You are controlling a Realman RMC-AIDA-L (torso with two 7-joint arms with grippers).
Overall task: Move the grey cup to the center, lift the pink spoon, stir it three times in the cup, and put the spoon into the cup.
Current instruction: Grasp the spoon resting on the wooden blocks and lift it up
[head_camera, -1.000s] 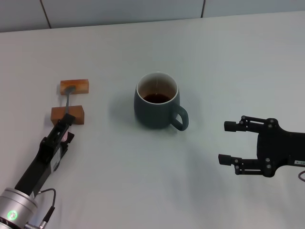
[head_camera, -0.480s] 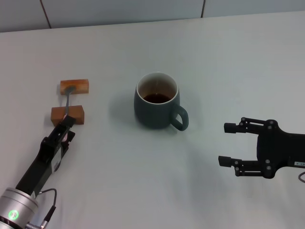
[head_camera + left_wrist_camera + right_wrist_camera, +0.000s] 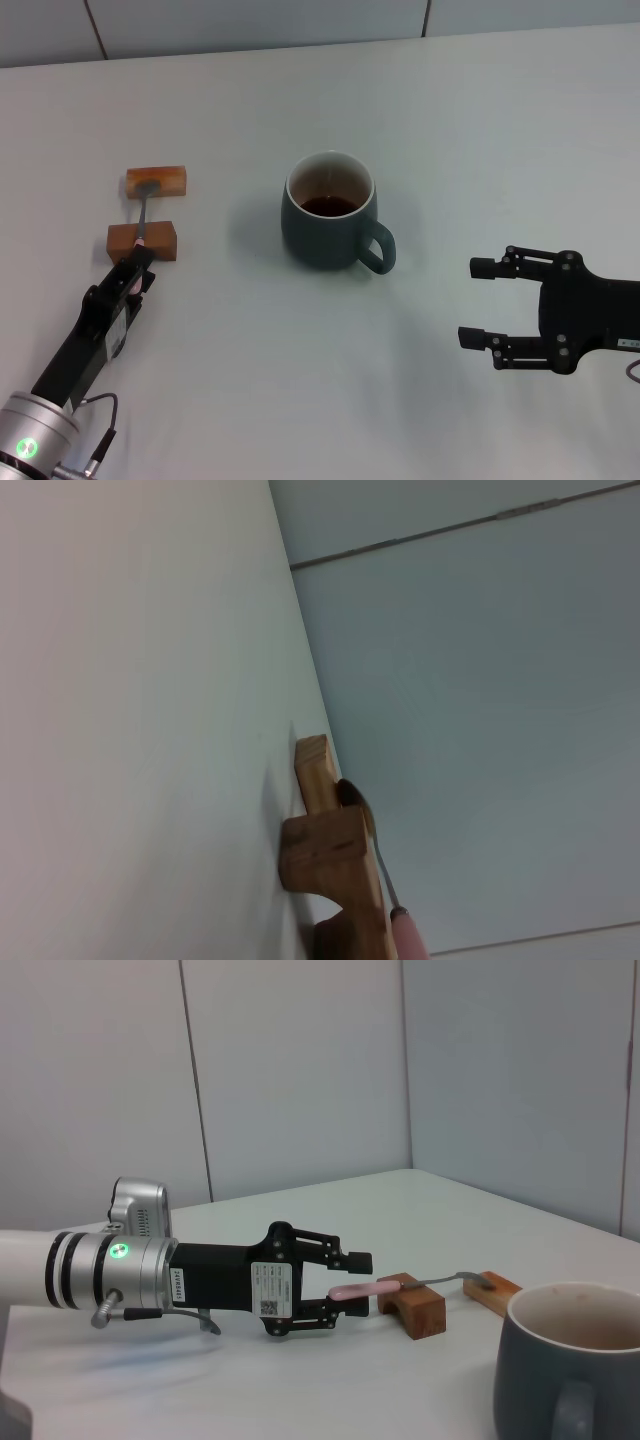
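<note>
The grey cup (image 3: 328, 212) stands upright in the middle of the white table with dark liquid inside, its handle toward my right gripper. The pink spoon (image 3: 146, 208) lies across two wooden blocks at the left, its silver bowl on the far block (image 3: 157, 180) and its shaft over the near block (image 3: 143, 241). My left gripper (image 3: 136, 268) sits just in front of the near block. In the right wrist view its fingers (image 3: 352, 1258) stand open above and below the pink handle (image 3: 345, 1289) without pinching it. My right gripper (image 3: 480, 300) hovers open, well to the right of the cup.
The table's far edge meets a grey wall (image 3: 300, 20). Bare white tabletop (image 3: 250, 340) lies between the blocks, the cup and both arms.
My left gripper has partly closed its fingers just in front of the near block. The cup, spoon and right arm have not moved.
</note>
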